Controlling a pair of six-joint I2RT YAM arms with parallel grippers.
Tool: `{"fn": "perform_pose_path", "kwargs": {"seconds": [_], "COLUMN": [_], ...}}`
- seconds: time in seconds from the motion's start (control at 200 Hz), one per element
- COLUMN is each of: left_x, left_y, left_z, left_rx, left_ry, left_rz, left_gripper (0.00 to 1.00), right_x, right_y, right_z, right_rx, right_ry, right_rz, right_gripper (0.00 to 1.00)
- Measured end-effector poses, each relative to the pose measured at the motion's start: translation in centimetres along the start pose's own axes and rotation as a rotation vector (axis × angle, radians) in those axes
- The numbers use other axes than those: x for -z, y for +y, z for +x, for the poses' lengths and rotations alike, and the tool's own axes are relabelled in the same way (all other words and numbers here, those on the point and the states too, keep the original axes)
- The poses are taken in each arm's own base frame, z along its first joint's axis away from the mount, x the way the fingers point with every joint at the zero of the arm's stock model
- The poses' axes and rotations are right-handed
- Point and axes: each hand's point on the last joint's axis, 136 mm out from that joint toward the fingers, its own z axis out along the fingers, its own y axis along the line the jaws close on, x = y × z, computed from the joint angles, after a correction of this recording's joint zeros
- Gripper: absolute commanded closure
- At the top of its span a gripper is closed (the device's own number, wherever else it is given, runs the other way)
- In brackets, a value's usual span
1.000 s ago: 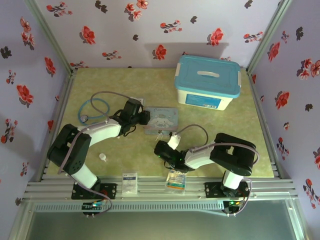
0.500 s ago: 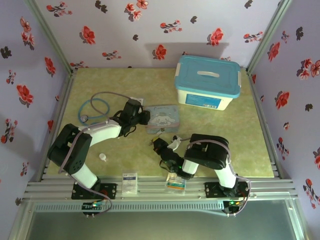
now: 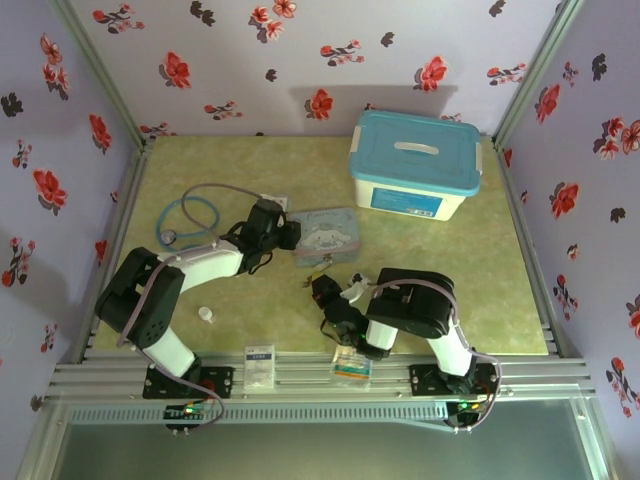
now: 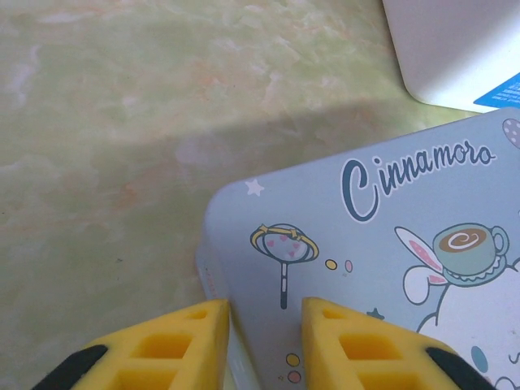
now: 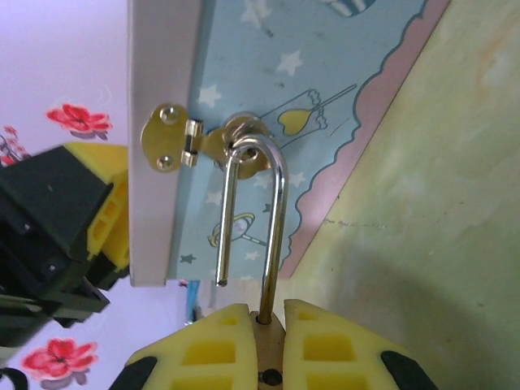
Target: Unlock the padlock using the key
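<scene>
In the right wrist view the brass padlock sits between my right gripper's yellow fingers, which are shut on its body. Its steel shackle stands open: one leg ends free, and the loop is hooked through the gold hasp on the pastel cartoon tin. The key is hidden. In the top view my right gripper is just in front of the tin. My left gripper hovers partly open over the tin's left corner, and in the top view it sits at the tin's left end.
A white box with a blue lid stands at the back right. A blue-tubed stethoscope lies at the left, a small white cap near the left arm. Two small packets rest on the front rail.
My right arm has folded back, its elbow swinging left toward its base, with the gripper staying at the tin's front. The tin has turned slightly. The left arm has barely moved.
</scene>
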Motion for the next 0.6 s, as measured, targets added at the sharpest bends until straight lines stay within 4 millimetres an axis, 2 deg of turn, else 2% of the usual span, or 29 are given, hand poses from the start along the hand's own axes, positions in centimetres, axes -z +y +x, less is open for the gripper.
{"fn": "perform_pose_path", "kwargs": {"seconds": [0.17,0.6], "left_x": [-0.1,-0.2], "left_y": [0.0,-0.2], "left_z": [0.0,0.0], "left_rx": [-0.004,-0.006], "left_ry": [-0.001,-0.007], "left_rz": [0.0,0.003], "left_gripper": [0.72,0.72], "right_x": [0.3,0.5], "right_y": [0.0,-0.2], "right_z": [-0.7,-2.3], "right_rx": [-0.069,-0.035], "right_ry": [-0.031,-0.075], "right_rz": [-0.023,-0.018], "right_gripper": [1.0,1.0]}}
